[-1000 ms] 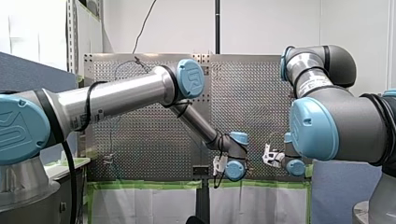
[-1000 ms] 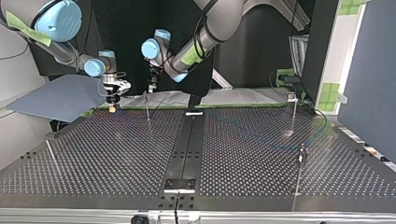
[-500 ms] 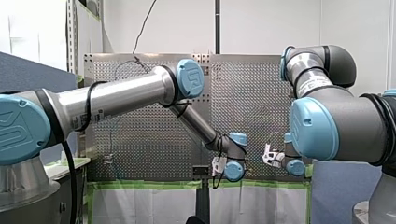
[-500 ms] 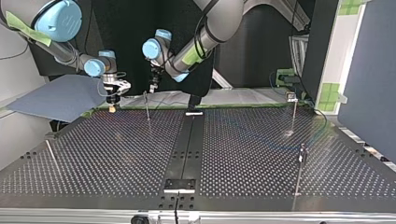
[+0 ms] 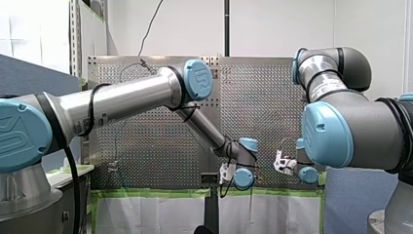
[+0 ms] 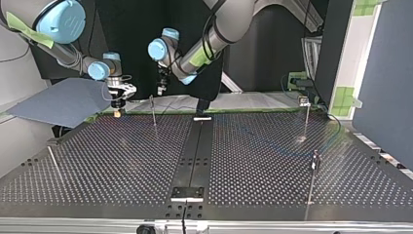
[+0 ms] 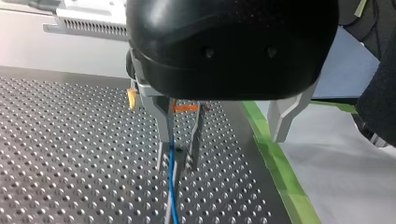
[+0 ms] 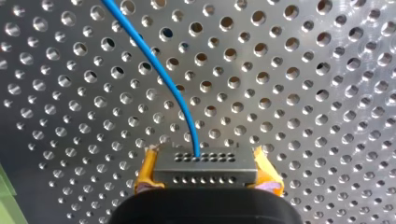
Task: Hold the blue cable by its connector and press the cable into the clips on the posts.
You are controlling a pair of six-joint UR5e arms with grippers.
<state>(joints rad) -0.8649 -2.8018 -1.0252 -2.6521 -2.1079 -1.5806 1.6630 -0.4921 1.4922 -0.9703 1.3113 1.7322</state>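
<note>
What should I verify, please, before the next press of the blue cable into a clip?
1. Connector clamped in my right gripper, between its yellow pads: ok.
2. Blue cable leaves the connector without a kink: ok.
3. Cable runs between the open fingers of my left gripper: ok.
4. Cable pressed home at the nearest post: cannot tell.
5. Grippers apart from each other in the top view: ok.
</note>
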